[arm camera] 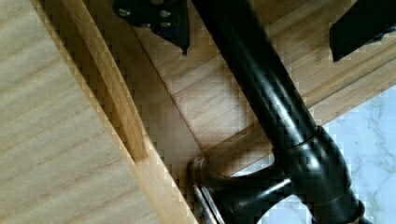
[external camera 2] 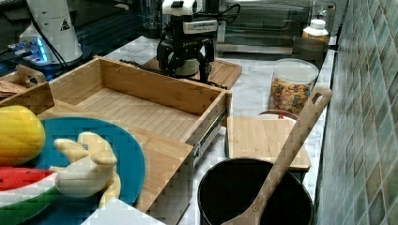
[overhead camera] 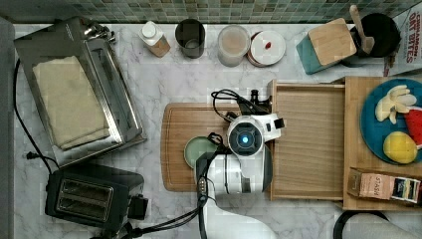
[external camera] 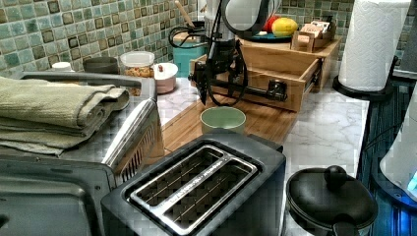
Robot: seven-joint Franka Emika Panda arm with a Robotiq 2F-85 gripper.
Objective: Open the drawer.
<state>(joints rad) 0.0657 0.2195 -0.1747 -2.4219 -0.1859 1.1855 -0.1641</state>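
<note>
One drawer pulled well out of its bamboo cabinet, inside bare | front panel over cutting board edge | gripper above black bar handle, fingers spread either side of bar, not touching it, holding nothing | green bowl on board beside arm
</note>
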